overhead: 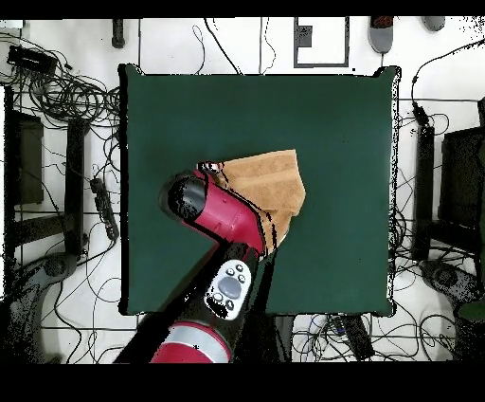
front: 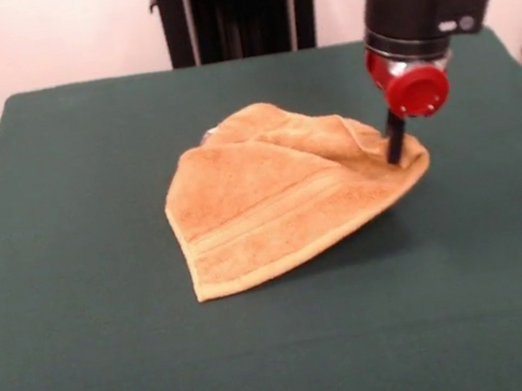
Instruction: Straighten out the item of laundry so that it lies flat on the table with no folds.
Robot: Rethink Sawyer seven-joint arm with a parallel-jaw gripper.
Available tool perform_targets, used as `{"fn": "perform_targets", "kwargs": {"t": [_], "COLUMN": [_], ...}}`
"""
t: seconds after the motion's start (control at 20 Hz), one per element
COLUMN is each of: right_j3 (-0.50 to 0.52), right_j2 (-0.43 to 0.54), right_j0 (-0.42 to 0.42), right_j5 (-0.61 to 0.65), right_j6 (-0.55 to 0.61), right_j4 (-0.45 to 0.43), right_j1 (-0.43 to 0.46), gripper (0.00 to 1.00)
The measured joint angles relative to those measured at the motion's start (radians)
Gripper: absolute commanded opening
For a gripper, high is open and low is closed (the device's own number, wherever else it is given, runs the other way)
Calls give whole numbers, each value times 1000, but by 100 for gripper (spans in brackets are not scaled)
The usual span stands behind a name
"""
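Note:
The orange-tan washcloth (front: pixel 272 204) lies folded over and rumpled in the middle of the dark green table (front: pixel 107 346). A woven band shows along its near edge. My gripper (front: pixel 399 155) comes down from the red and black arm at the cloth's right end. It looks shut on that corner, which sits slightly raised with a shadow under it. In the overhead view the washcloth (overhead: pixel 273 182) shows right of the arm's red wrist (overhead: pixel 194 201), which hides the gripper and part of the cloth.
The robot's black pedestal (front: pixel 238 7) stands at the table's far edge. Cables and dark equipment (overhead: pixel 57 95) lie on the floor around the table (overhead: pixel 332 104).

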Motion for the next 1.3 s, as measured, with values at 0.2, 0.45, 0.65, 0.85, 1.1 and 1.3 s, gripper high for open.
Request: {"fn": "perform_targets", "kwargs": {"t": [0.2,0.45,0.65,0.85,1.1,1.3], "right_j3": [-117,-251,-297,-308,-298,-248], "right_j2": [-48,-105,-120,-123,-113,-57], "right_j0": [19,32,32,32,19,-54], "right_j5": [72,154,176,176,170,133], "right_j6": [60,136,162,169,169,168], "right_j4": [11,12,11,12,13,8], "right_j1": [70,151,175,175,153,87], "gripper": [0,100,100,100,100,100]}}
